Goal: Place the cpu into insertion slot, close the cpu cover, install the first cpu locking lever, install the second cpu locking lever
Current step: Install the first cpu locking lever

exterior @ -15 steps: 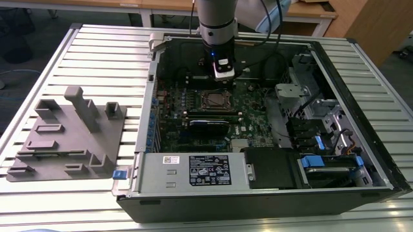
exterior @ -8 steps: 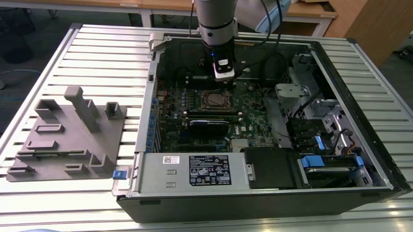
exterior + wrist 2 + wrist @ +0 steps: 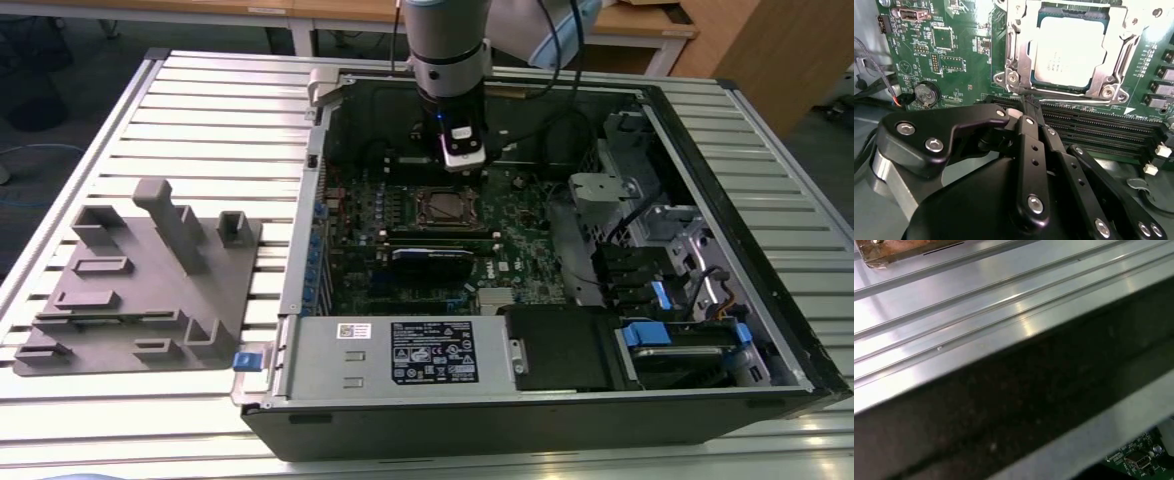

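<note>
1. Cpu (image 3: 1061,52) lies flat in the slot (image 3: 1032,60), silvery top up, just beyond the fingertips in the second wrist view.
2. The fingers (image 3: 1030,145) are clenched, their tips meeting with no gap showing. They pinch nothing.
3. The gripper (image 3: 1029,102) points at the near edge of the socket, close to a thin metal rod (image 3: 1079,99) that runs along that edge.
4. The cover (image 3: 1015,47) is down over the cpu, its silver frame lying around the chip, and the chip shows through the central opening.
5. Long black memory slots (image 3: 1094,122) lie between the socket and the gripper body, and the fingers reach over them.
6. A coin battery (image 3: 926,93) sits on the green board (image 3: 964,45), off to one side of the fingers.
7. In the exterior view the gripper (image 3: 461,158) hangs from the arm (image 3: 447,40) inside the open case (image 3: 747,300), just behind the socket.
8. The case lies on a slatted metal table (image 3: 200,110).
9. A grey fixture (image 3: 147,280) rests on the table at the exterior view's left, close beside the case.
10. The first wrist view shows the table slats (image 3: 979,295) and a dark case edge (image 3: 1029,405).
</note>
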Available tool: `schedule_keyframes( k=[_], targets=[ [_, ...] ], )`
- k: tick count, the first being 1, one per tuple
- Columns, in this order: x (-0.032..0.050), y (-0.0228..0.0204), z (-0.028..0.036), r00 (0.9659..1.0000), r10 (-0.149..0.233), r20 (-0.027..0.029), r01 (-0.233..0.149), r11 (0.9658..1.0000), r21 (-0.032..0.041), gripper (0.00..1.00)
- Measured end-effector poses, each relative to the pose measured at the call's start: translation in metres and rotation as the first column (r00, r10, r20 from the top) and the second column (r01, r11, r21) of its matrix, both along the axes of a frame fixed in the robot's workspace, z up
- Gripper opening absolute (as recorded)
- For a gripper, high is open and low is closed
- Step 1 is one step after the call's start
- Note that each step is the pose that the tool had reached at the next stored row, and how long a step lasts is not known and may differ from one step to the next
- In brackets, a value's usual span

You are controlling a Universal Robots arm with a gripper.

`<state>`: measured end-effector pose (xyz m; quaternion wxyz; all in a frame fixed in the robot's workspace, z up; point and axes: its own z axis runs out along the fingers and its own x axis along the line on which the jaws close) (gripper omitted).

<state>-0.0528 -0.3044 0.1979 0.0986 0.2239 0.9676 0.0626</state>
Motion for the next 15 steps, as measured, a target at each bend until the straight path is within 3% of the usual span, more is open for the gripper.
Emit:
schedule_keyframes(
  k=[10,15],
  targets=[
    [-0.0013,-0.0023,-0.0018,1.0000,0.004,0.0073,-0.003,1.0000,-0.0040,0.11],
    [-0.0012,-0.0023,0.0044,1.0000,0.004,0.0075,-0.004,1.0000,-0.0038,0.11]
  ],
)
